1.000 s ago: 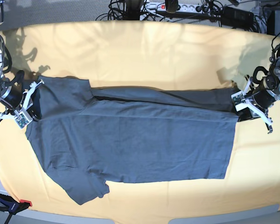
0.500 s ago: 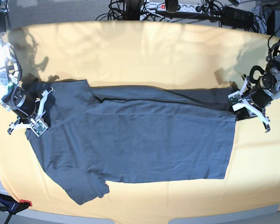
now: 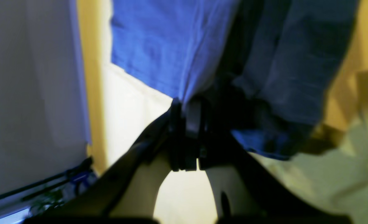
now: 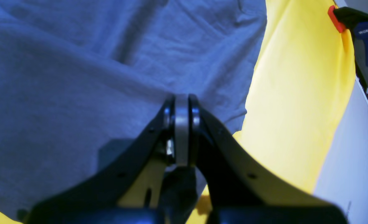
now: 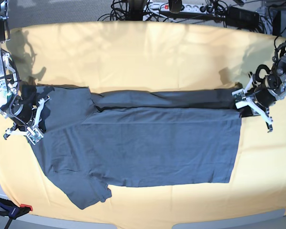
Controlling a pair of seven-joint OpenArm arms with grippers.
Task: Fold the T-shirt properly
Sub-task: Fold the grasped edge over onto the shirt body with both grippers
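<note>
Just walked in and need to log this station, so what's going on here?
A two-armed robot is folding a dark grey-blue T-shirt spread on a yellow-covered table. The right gripper has its jaws shut on the fabric at the sleeve end, and the left gripper has its jaws shut on a bunched corner at the hem end. The far long edge lies folded over the body of the shirt as a narrow band; the near sleeve lies flat and unfolded.

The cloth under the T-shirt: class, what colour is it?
Plain yellow cloth, seen best in the base view, beneath the slate-grey T-shirt.
</note>
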